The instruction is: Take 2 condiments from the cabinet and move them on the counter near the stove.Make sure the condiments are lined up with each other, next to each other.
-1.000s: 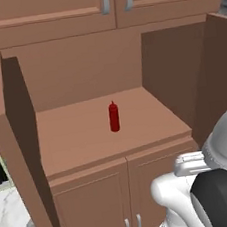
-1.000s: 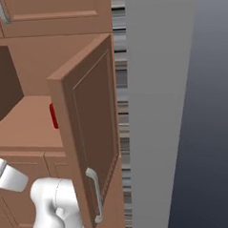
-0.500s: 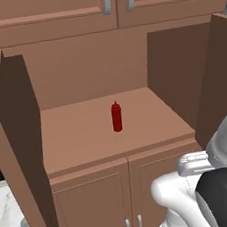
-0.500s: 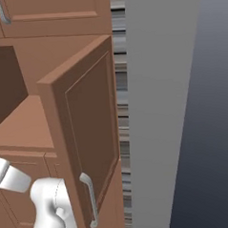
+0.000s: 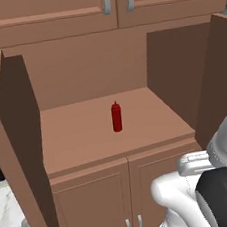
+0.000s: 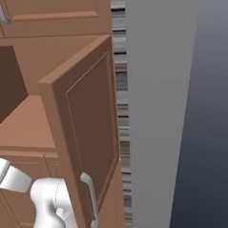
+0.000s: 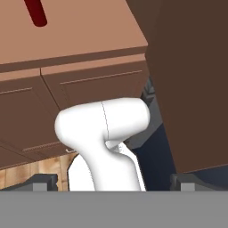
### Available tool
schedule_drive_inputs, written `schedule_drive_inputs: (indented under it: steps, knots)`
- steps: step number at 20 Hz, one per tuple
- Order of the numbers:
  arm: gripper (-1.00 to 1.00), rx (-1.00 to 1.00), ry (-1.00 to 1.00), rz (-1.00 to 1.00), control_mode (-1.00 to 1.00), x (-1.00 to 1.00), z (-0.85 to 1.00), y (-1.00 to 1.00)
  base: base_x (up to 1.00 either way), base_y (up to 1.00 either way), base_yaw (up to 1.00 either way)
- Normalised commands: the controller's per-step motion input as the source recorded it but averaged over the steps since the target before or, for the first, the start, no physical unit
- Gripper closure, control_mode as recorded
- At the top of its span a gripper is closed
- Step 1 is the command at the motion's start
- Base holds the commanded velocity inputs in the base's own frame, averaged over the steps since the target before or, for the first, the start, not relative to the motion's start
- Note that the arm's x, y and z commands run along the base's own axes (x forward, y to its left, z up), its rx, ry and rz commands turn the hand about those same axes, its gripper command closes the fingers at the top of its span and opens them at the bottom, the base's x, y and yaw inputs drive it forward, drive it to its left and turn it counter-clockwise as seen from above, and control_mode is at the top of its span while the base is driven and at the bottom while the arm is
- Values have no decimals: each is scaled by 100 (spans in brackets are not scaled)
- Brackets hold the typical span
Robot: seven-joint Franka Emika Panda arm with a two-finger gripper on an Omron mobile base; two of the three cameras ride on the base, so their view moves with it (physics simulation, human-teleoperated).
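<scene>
Cabinet open, one red bottle on shelf

Red squeeze bottle (image 5: 116, 116) stands upright near the middle of the cabinet's wood shelf (image 5: 78, 135), well apart from both side walls. Both cabinet doors swung wide; right door (image 6: 91, 136) with silver bar handle (image 6: 90, 198). Closed doors above and below the shelf. Sliver of white marble counter (image 5: 6, 214) left of the cabinet. Grey wall (image 6: 158, 108) right of it. Claw (image 7: 113, 183) released, holding nothing, in front of the cabinet.

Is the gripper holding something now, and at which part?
Nothing is held. The gripper is open, and the red bottle stands alone on the cabinet shelf.
</scene>
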Motion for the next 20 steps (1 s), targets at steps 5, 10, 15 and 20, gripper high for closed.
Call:
schedule_drive_inputs:
  steps: [5,10,15,20]
  knots:
    - [-100,0,0,0,100,0,0,0,28,71,0]
    - [-100,0,0,0,100,0,0,0,37,73,0]
    - [-100,0,0,0,100,0,0,0,83,57,2]
    - [-100,0,0,0,100,0,0,0,100,47,0]
